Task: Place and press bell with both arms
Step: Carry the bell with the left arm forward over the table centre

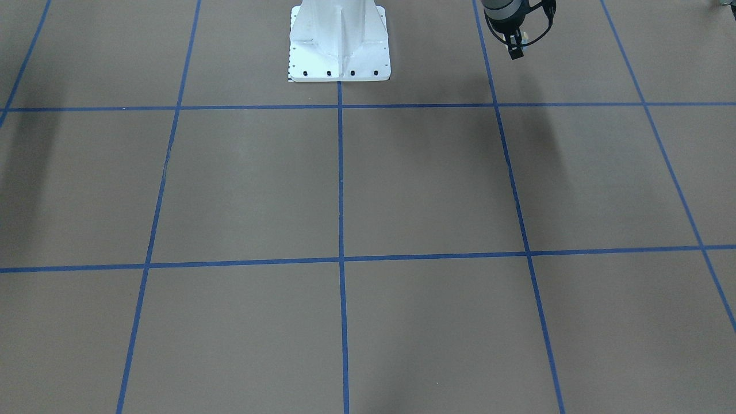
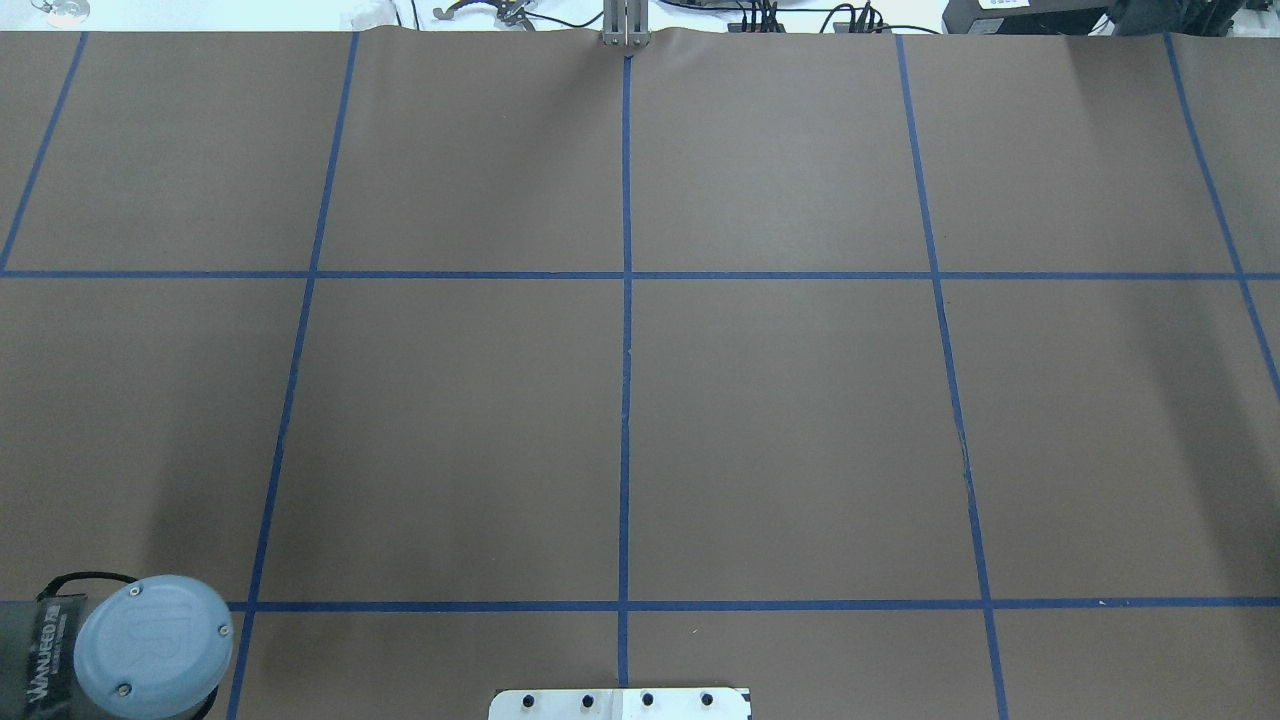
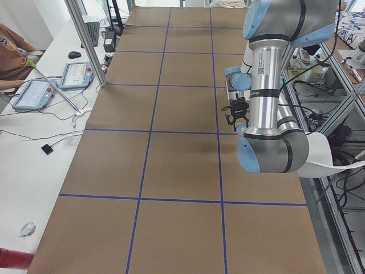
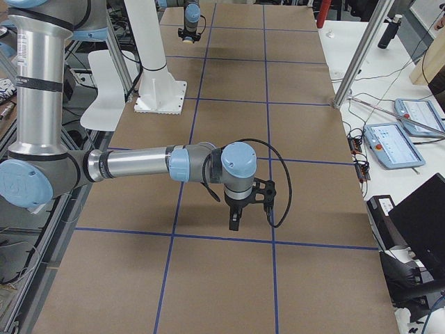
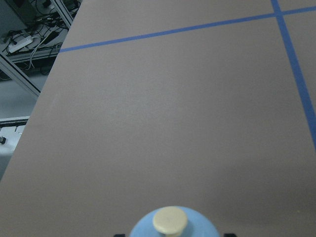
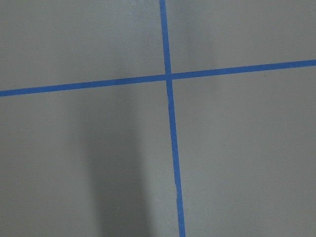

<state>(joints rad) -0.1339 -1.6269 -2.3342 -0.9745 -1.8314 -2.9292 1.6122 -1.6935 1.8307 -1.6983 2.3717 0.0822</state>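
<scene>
Gripping light-blue domed bell point(image 5: 198, 228), cream button point(image 5: 170, 220), left pincer point(image 1: 516, 53), right pincer point(image 4: 235, 223) cannot tell

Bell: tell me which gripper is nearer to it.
Left. The left gripper has the bell between its fingers; the right gripper hangs well away, on the white pedestal's other side.

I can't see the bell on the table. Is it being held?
Held: the left gripper clamps the bell, hanging clear above the table.
</scene>
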